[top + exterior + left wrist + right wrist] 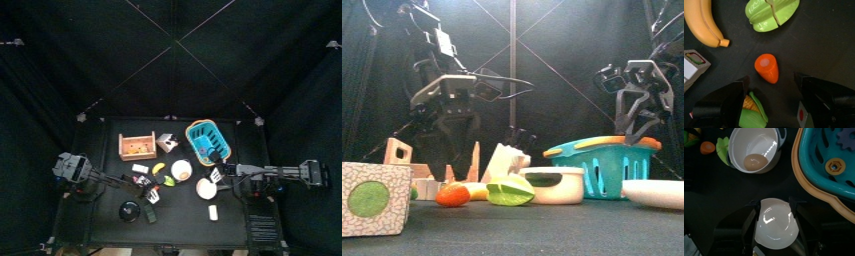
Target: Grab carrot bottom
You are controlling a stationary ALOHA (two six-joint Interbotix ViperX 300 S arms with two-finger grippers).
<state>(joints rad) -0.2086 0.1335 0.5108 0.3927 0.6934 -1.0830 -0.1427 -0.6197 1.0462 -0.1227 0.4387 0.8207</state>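
The carrot [767,68] is a small orange piece with a flat cut face, lying on the black table. In the left wrist view it lies just ahead of my left gripper [773,89], centred between the open, empty jaws. It also shows in the front view [453,196], low on the table beside the yellow-green piece [509,192], and in the right wrist view [707,148]. My right gripper [775,208] is open above a white oval dish [776,224] and holds nothing.
A banana [704,25] and the yellow-green piece [771,12] lie beyond the carrot. A green and yellow corn piece [751,109] lies by the left jaw. A white bowl [754,150], a teal basket [827,163] and a wooden box [135,147] stand nearby.
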